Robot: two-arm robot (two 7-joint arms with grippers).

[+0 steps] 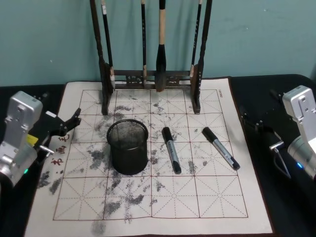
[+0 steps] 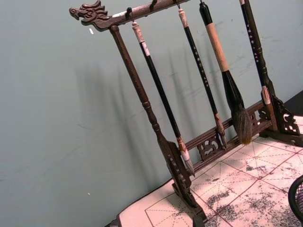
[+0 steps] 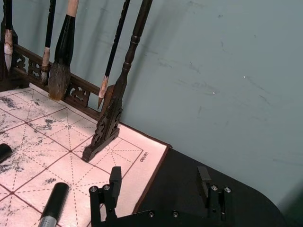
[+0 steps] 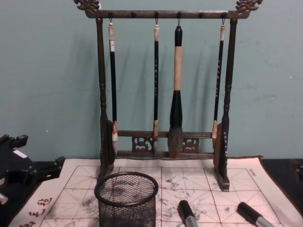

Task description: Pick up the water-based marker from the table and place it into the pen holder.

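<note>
Left claw (image 1: 75,118), right claw (image 3: 159,172): fingers apart, empty. Marker (image 1: 220,148) lay on mat (image 1: 197,197) nearest right claw; second marker (image 1: 172,149) beside pen holder (image 1: 128,147). Brush rack (image 1: 150,79) beyond. Red characters (image 1: 57,150) by left claw, unreadable.

1. Setting: a robot test bench dressed as a calligraphy desk. A bare teal wall (image 1: 49,39) closes the back.
2. Work surface: a black tabletop (image 3: 246,198) carries an ink-blotched practice mat (image 1: 197,197) ruled in red grid squares, with red characters (image 1: 57,150) at its left margin.
3. Calligraphy furniture: a carved dark wooden brush rack (image 4: 100,94) with a dragon-head finial (image 2: 87,12) stands at the mat's far edge. Four brushes (image 4: 176,85) hang from its top bar.
4. Stationery: a black wire-mesh pen holder (image 1: 128,153) stands on the mat, with two black markers (image 1: 171,149) lying to its right.
5. Machinery: the left gripper (image 1: 66,129) and the right gripper (image 3: 158,178) flank the mat, jaws apart.
</note>
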